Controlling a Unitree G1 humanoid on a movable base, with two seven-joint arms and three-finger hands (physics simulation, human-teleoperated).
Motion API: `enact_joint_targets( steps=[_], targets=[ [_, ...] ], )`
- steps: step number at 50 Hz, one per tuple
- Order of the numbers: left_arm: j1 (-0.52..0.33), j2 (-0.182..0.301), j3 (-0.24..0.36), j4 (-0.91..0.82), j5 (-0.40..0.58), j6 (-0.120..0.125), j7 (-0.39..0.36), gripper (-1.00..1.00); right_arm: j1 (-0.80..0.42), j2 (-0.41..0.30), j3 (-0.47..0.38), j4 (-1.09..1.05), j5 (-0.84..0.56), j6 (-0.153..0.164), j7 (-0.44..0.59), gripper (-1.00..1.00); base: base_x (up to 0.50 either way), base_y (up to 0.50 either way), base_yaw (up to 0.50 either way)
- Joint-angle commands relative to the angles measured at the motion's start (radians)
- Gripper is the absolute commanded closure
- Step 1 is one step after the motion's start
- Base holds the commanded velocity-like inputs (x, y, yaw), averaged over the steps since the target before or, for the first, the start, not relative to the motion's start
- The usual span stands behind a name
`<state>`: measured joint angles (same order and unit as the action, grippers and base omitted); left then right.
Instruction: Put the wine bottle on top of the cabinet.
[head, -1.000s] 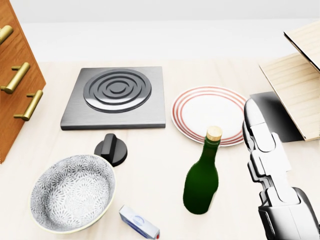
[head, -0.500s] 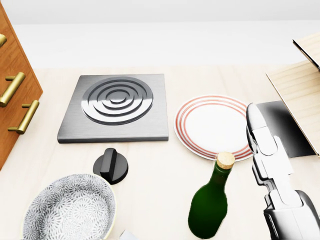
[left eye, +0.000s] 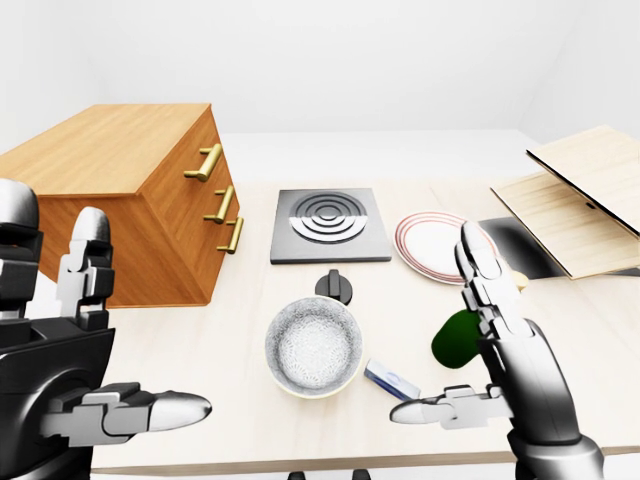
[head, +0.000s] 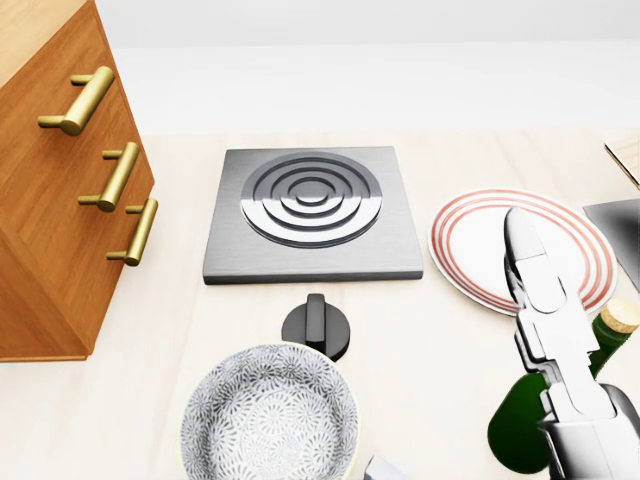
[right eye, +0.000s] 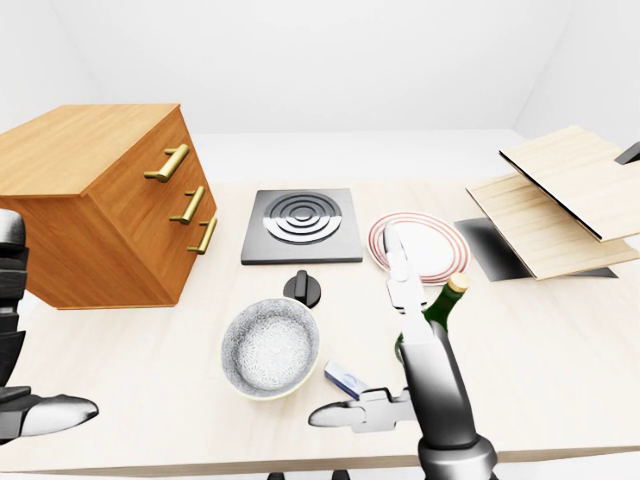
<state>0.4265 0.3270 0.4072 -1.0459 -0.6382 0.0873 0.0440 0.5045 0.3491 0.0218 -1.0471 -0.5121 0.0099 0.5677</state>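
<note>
The green wine bottle (right eye: 442, 305) with a cork stands on the table at the lower right, partly hidden behind my right hand. My right hand (right eye: 385, 345) is open, with its fingers (head: 545, 300) straight up in front of the bottle and its thumb stretched out to the left, not closed round the bottle. The wooden cabinet (left eye: 130, 190) with brass handles stands at the left, and its flat top shows. My left hand (left eye: 130, 335) is open and empty at the lower left, below the cabinet.
A grey hob plate (left eye: 330, 222) lies at the middle, with a black knob (left eye: 337, 287) and a patterned bowl (left eye: 313, 345) below it. A red-ringed plate (left eye: 435, 245) lies to its right. A small white and blue item (left eye: 392, 380) lies beside the bowl. Wooden boards (left eye: 580, 200) and a dark mat (left eye: 520, 245) lie at the right.
The head camera has moved, so the whole picture has shifted right and the cabinet shows more. The bottle now sits at the lower right edge, behind my right hand's fingers.
</note>
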Motion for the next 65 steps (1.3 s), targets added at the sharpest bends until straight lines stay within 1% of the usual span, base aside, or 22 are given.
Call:
enact_joint_targets(
  steps=[1,4,8,12,15,19,20,22,24,26,29,32,34,37,44,48,51,55,59,60,62,65],
  targets=[
    [-0.003,-0.024,-0.012,-0.001,0.020,0.000,-0.020,-1.00,0.027,0.000,0.005,0.000,0.059,0.010,-0.036,-1.00,0.00,0.00,0.00],
    [-0.002,-0.038,-0.021,-0.001,0.038,0.000,-0.032,-1.00,0.036,0.000,0.014,0.000,0.069,0.004,-0.045,-1.00,0.05,0.00,0.00],
    [-0.002,-0.032,-0.003,-0.001,0.013,0.000,-0.032,-1.00,0.030,0.000,0.003,0.000,0.076,0.002,-0.050,-1.00,0.45,0.00,0.00],
    [0.002,-0.033,-0.007,-0.001,0.016,0.000,-0.033,-1.00,0.040,0.000,0.004,0.000,0.105,0.021,-0.058,-1.00,0.34,0.00,0.00],
    [0.006,-0.020,-0.007,-0.001,0.005,0.000,-0.024,-1.00,0.051,0.000,-0.018,0.000,0.139,0.015,-0.062,-1.00,0.00,0.00,0.00],
    [0.000,-0.031,-0.009,-0.001,0.013,0.000,-0.031,-1.00,0.093,0.000,-0.081,0.000,0.217,-0.026,-0.056,-1.00,0.00,0.00,0.00],
    [0.000,-0.038,-0.013,-0.001,0.021,0.000,-0.037,-1.00,0.118,0.000,-0.111,0.000,0.259,-0.043,-0.062,-1.00,0.00,0.00,0.00],
    [-0.002,-0.045,-0.010,-0.001,0.024,0.000,-0.043,-1.00,0.151,-0.015,-0.136,0.000,0.325,-0.056,-0.100,-1.00,0.00,0.00,0.00],
    [-0.001,-0.046,-0.006,-0.001,0.021,0.000,-0.045,-1.00,0.207,-0.100,-0.170,0.000,0.413,-0.088,-0.167,-1.00,0.00,0.00,0.00],
    [-0.001,-0.047,-0.008,-0.001,0.022,0.000,-0.044,-1.00,0.250,-0.216,-0.184,0.000,0.495,-0.097,-0.270,-1.00,0.00,0.00,0.00],
    [-0.002,-0.048,-0.015,-0.001,0.027,0.000,-0.041,-1.00,0.314,-0.413,-0.194,0.000,0.602,-0.097,-0.444,-1.00,0.00,0.00,0.00],
    [-0.019,-0.062,-0.020,-0.001,0.046,0.000,-0.048,-1.00,0.390,-0.566,-0.228,0.000,0.704,-0.097,-0.580,-1.00,0.00,0.00,0.00],
    [-0.019,-0.068,-0.020,-0.001,0.051,0.000,-0.054,-1.00,0.441,-0.626,-0.243,0.000,0.741,-0.097,-0.636,-1.00,0.00,0.00,0.00],
    [-0.008,-0.068,-0.022,-0.001,0.053,0.000,-0.058,-1.00,0.484,-0.658,-0.256,0.000,0.764,-0.097,-0.667,-1.00,0.00,0.00,0.00],
    [-0.019,-0.082,-0.020,-0.001,0.062,0.000,-0.069,-1.00,0.546,-0.604,-0.349,0.000,0.845,-0.097,-0.612,-1.00,0.00,0.00,0.00],
    [-0.013,-0.093,-0.026,-0.001,0.074,0.000,-0.082,-1.00,0.539,-0.559,-0.403,0.000,0.890,-0.097,-0.565,-1.00,0.00,0.00,0.00],
    [-0.018,-0.099,-0.025,-0.001,0.078,0.000,-0.087,-1.00,0.507,-0.495,-0.436,0.000,0.895,-0.097,-0.508,-1.00,0.00,0.00,0.00],
    [-0.022,-0.107,-0.018,-0.001,0.080,0.000,-0.095,-1.00,0.375,-0.391,-0.552,0.000,0.924,-0.097,-0.404,-1.00,0.00,0.00,0.00],
    [-0.018,-0.109,-0.023,-0.001,0.084,0.000,-0.097,-1.00,0.239,-0.312,-0.647,0.000,0.908,0.044,-0.317,-1.00,0.00,0.00,0.00],
    [-0.020,-0.124,-0.020,-0.001,0.093,0.000,-0.110,-1.00,0.002,-0.332,-0.652,0.190,0.799,0.077,-0.307,-1.00,0.00,0.00,0.00],
    [-0.025,-0.144,-0.015,-0.001,0.105,0.000,-0.128,-1.00,-0.074,-0.252,-0.718,0.195,0.734,0.077,-0.203,-1.00,0.00,0.00,0.00],
    [-0.042,-0.180,-0.014,-0.001,0.139,0.000,-0.160,-1.00,-0.123,-0.189,-0.774,0.201,0.691,0.077,-0.119,-1.00,0.00,0.00,0.00]
  ],
)
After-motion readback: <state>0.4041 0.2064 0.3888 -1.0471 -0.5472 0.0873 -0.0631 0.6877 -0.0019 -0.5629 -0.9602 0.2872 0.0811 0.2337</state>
